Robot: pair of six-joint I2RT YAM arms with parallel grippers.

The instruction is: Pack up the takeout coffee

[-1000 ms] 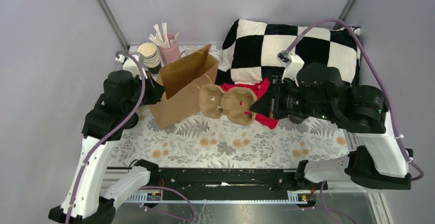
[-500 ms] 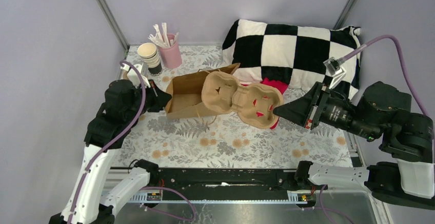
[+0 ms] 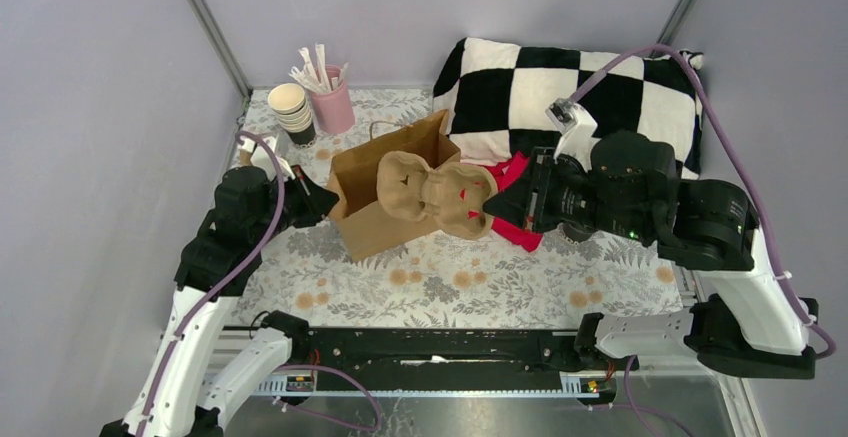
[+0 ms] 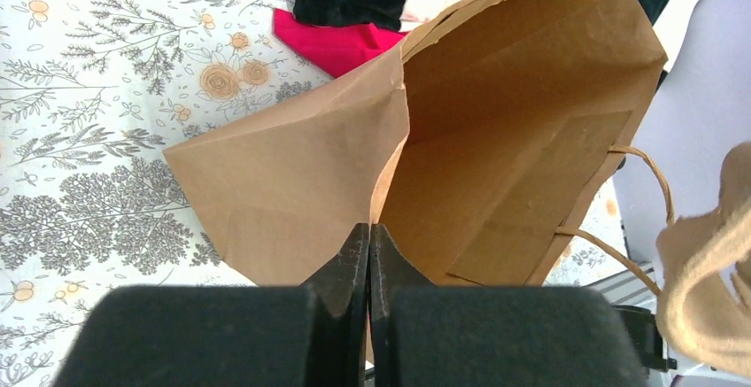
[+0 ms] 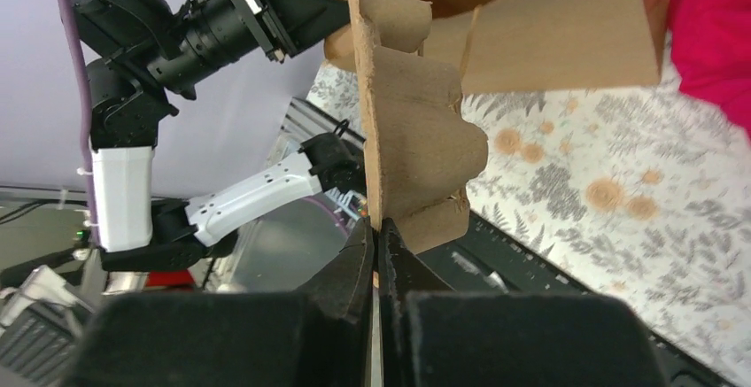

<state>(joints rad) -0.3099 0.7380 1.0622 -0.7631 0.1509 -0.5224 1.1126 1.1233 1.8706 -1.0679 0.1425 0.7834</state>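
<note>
— Pincer states, both sides?

— Both closed. The left pincer [image 4: 368,236] has its jaws pressed together on the rim of the brown paper bag [image 4: 292,183], at a side crease. The right pincer [image 5: 376,232] pinches the edge of the tan moulded-pulp two-well cup carrier [image 5: 412,139], which is held roughly flat, wells up.

— Where is the takeout coffee, the small dark paper cup with the black lid?

— Partly visible on the counter beneath the right gripper. Both carrier wells look empty from above, and the part of the bag's inside that the left wrist shows is bare.

— Carrier relative to bag?

— Just beside the mouth, near the twine handles. Not inside, going by the left wrist view.

— I read the step as seating the carrier in the bag. How to do it well?

— Judgement only. The paper is limp, so the left side should lift the rim and draw it outward until the mouth gapes. The right side should enter narrow end first, clear of the handles, and keep the wells upward until release. Turned on edge, the carrier would likely wedge and leave no seat for the cup.

— Surroundings to mind?

— A red cloth [image 3: 524,234] lies under the carrier's far end, near the black-and-white checked pillow [image 3: 560,87], and could snag. The pink cup of wrapped straws [image 3: 335,109] and the stack of lidless paper cups [image 3: 290,107] stand at the far left of the floral counter [image 3: 450,277], apart from the work.
</note>
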